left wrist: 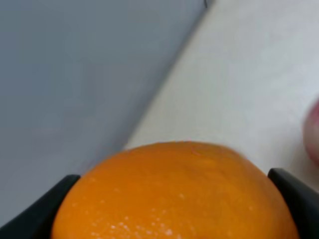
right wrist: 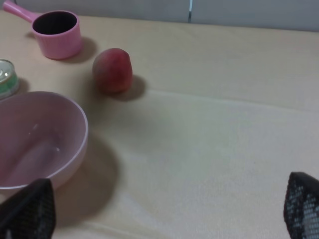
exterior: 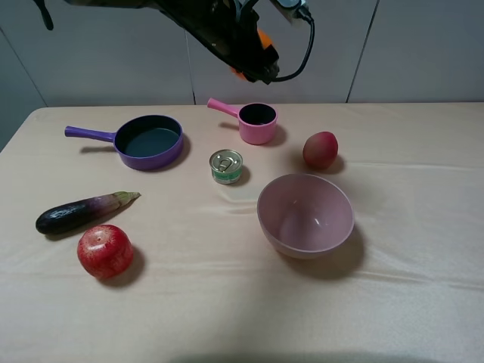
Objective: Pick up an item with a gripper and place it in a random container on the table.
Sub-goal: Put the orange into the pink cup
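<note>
My left gripper point(exterior: 253, 64) is shut on the orange point(left wrist: 172, 194), which fills the space between its dark fingers point(left wrist: 50, 206). It hangs high over the far side of the beige table point(exterior: 227, 310), above the small pink saucepan cup point(exterior: 257, 123). In the exterior view only slivers of the orange point(exterior: 262, 39) show behind the arm. The cup stands upright with its handle pointing left; it also shows in the right wrist view point(right wrist: 56, 34). My right gripper point(right wrist: 164, 216) is open and empty, held back at the table's near side.
A pinkish-red peach point(exterior: 321, 150) lies right of the cup. A large pink bowl point(exterior: 261, 208) stands mid-table, with a small tin can point(exterior: 227, 166) behind it. A purple frying pan point(exterior: 175, 150), an eggplant point(exterior: 79, 212) and a red apple point(exterior: 105, 251) are on the left.
</note>
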`<state>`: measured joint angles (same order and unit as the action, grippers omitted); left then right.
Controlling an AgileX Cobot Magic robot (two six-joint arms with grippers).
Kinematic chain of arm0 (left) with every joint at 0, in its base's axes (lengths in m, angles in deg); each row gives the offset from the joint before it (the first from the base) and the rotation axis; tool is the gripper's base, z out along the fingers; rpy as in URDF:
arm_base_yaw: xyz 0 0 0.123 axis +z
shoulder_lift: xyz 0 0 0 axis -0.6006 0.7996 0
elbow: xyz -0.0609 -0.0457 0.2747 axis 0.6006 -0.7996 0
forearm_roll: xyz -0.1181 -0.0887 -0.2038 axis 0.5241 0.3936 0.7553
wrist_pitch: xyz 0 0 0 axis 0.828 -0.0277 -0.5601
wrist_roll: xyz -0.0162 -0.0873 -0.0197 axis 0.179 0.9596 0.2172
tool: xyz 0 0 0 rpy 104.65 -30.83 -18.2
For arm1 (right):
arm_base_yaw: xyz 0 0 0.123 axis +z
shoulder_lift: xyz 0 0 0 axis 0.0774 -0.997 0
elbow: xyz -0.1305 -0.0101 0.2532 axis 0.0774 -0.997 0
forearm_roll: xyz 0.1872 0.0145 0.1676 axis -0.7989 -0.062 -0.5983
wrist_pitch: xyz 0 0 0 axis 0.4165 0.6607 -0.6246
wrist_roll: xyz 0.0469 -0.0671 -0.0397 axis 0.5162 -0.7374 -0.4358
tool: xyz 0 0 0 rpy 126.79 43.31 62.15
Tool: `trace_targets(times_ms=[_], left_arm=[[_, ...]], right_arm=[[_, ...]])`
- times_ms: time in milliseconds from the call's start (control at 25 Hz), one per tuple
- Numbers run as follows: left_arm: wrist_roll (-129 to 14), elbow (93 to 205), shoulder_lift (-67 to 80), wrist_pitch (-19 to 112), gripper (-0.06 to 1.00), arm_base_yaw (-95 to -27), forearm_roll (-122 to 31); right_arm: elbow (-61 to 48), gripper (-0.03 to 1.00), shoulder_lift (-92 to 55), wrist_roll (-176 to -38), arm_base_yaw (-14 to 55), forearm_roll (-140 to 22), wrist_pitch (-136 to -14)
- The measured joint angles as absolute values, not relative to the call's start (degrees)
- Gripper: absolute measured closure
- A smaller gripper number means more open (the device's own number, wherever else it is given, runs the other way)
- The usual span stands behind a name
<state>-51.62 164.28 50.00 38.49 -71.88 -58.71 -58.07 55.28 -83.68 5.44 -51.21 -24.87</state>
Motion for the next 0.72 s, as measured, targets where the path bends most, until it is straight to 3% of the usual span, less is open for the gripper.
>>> trace_targets(times_ms=[720], left_arm=[[-51.62,164.28,59.86,59.34,0.22,-71.09,-58.39]], right_arm=[[-58.07,0.27,55.28,-83.68,5.44,-51.21,-24.87]])
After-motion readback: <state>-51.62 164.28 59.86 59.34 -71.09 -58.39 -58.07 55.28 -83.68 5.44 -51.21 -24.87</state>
